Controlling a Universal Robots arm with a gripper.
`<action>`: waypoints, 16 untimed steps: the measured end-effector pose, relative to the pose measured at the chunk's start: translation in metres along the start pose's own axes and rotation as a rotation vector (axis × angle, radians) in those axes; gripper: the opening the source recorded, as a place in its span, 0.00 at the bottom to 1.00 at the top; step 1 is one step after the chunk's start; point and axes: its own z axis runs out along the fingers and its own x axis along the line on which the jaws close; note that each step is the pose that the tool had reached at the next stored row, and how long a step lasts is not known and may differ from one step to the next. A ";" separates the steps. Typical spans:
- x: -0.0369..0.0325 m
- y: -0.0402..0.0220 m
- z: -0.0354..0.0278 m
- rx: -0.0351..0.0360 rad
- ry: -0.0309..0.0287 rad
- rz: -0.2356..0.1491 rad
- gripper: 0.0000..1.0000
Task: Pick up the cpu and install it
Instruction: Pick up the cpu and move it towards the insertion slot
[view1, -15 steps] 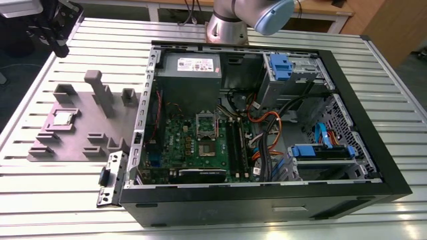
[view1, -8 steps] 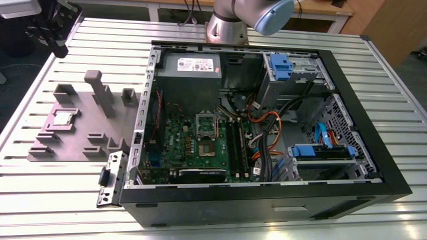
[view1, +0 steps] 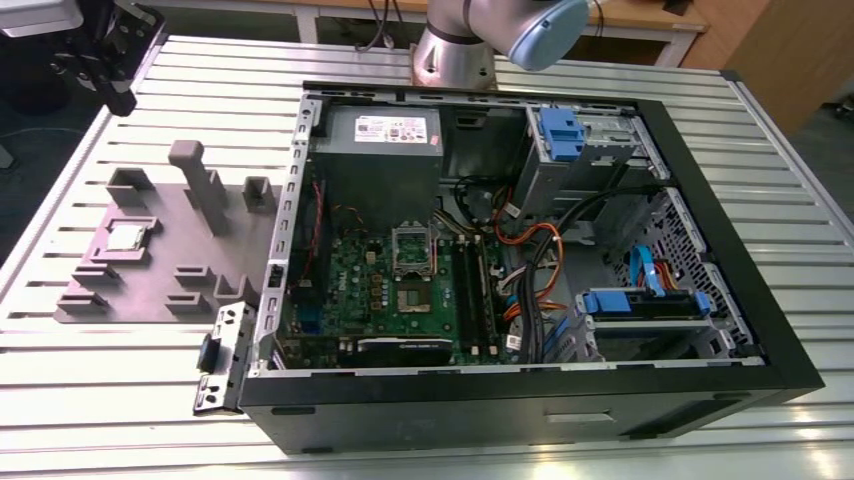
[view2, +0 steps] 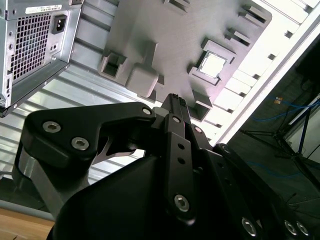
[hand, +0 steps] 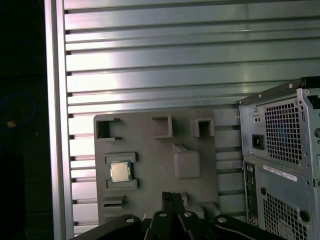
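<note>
An open black computer case (view1: 534, 405) lies on a ribbed metal table (view1: 227, 80); inside it are a green board (view1: 350, 275) with a black-and-metal socket frame (view1: 412, 250), a grey box (view1: 380, 155) bearing a white label, blue clips (view1: 561, 128) and bundled cables (view1: 531, 245); just beside the case, on the exterior view's left, a grey moulded plate (view1: 158, 262) with raised blocks lies flat; a small bracket (view1: 218, 358) rests against the case wall.

I'm working in what looks like a robotics lab or workshop: a ribbed aluminium counter (view1: 120, 400) carrying the arm's base (view1: 451, 60), an opened computer case (view1: 534, 400), a grey fixture plate (view1: 154, 285), and wooden furniture (view1: 767, 50) behind.
</note>
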 end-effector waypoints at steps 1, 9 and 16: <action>0.0000 0.0000 0.0000 0.0000 0.0000 0.000 0.11; 0.0000 0.0000 0.0001 0.0000 0.0000 0.000 0.11; 0.0141 -0.0011 0.0013 0.0000 0.0006 0.000 0.11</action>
